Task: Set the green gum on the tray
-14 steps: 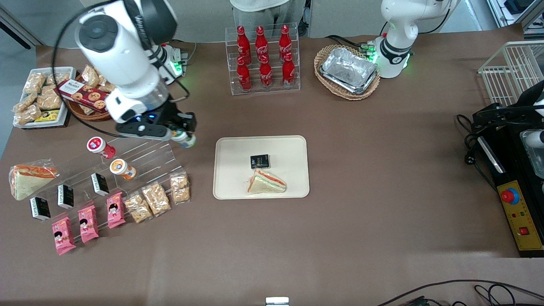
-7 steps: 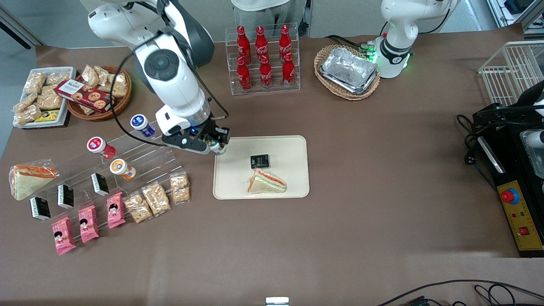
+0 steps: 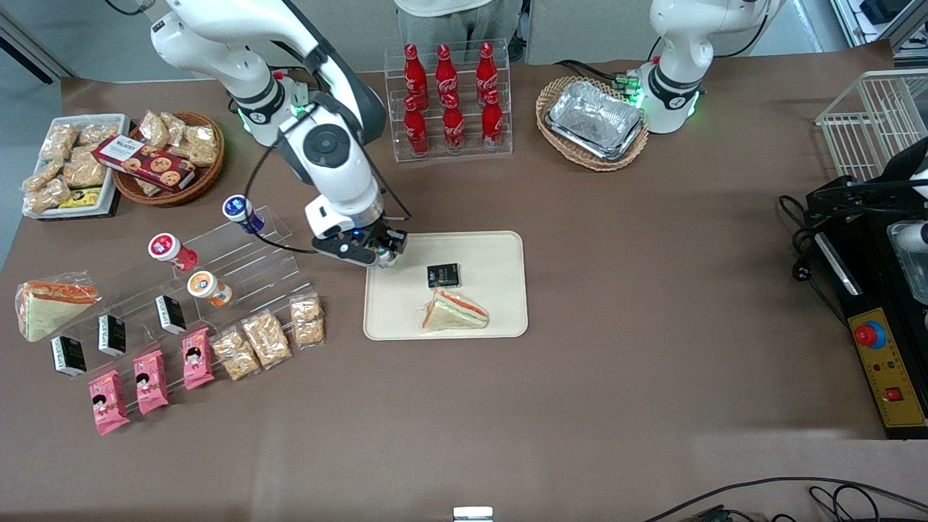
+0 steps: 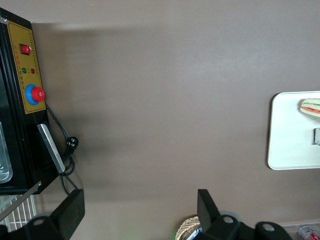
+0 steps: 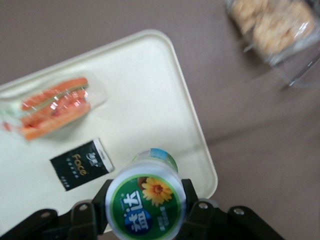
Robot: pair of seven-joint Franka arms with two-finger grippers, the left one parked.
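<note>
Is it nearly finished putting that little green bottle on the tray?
Nearly. Picking up looks done: the pincer is shut on the green gum. In hand: it holds the bottle above the corner of the tray, near the black packet and sandwich. Left: lowering, releasing, and pulling away.

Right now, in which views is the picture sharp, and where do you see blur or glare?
Front view: evenly lit and sharp; the foil tray glints. Right wrist view: the gripper is shut on the green gum, whose lid is sharp above the tray, while the snack bags are blurred. Left wrist view: even, soft light.
</note>
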